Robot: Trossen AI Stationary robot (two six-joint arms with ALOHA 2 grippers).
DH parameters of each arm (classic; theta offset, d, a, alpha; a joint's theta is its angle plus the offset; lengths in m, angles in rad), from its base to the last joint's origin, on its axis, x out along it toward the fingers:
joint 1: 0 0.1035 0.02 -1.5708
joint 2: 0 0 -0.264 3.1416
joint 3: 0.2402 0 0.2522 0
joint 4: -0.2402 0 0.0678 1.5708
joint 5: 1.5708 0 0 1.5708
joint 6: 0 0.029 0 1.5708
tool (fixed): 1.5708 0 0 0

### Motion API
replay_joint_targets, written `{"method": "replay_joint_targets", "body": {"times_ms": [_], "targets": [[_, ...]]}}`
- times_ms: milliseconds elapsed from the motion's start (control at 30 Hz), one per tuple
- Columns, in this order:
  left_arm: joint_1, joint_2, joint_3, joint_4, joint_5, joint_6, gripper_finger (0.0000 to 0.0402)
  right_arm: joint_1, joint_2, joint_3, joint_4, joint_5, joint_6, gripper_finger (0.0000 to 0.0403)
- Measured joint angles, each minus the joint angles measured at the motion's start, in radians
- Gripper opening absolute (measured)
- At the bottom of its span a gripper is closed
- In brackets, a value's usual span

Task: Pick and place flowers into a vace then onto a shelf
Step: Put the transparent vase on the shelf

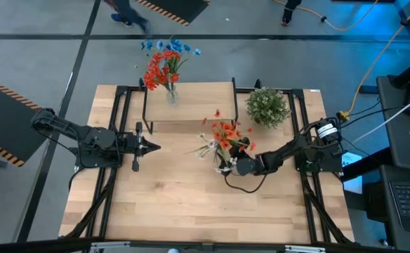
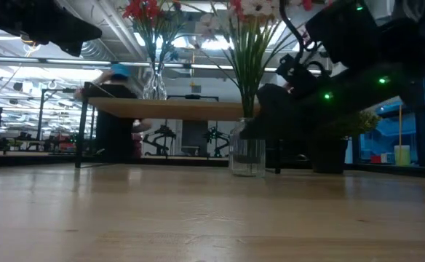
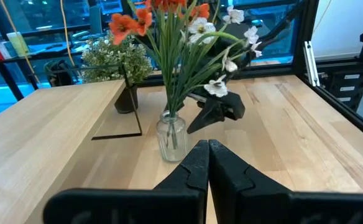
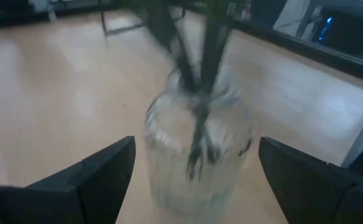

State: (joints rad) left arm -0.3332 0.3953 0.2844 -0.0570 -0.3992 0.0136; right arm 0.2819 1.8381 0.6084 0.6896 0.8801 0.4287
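Wooden worktop [image 1: 191,204] carries a glass vase [image 4: 197,149] of flowers [image 1: 225,133], framed by the right claw [image 4: 194,171], spread apart for grasping, while the left claw [image 3: 207,163] is kept together, well to the left.

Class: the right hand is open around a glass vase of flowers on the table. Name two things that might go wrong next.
1. The vase is glass and smooth; the right hand, with fingers wide on either side, may close off-centre and tip it.
2. Its tall flowers make it top-heavy, and lifting it to the shelf might knock the vase already standing there.
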Motion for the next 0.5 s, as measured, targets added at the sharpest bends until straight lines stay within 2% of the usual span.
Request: {"method": "replay_joint_targets", "body": {"times_ms": [500], "targets": [[0.000, 0.000, 0.000, 0.000, 0.000, 0.000, 0.0003, -0.088, 0.049, 0.001, 0.102, -0.149, -0.042, 0.0342]]}}
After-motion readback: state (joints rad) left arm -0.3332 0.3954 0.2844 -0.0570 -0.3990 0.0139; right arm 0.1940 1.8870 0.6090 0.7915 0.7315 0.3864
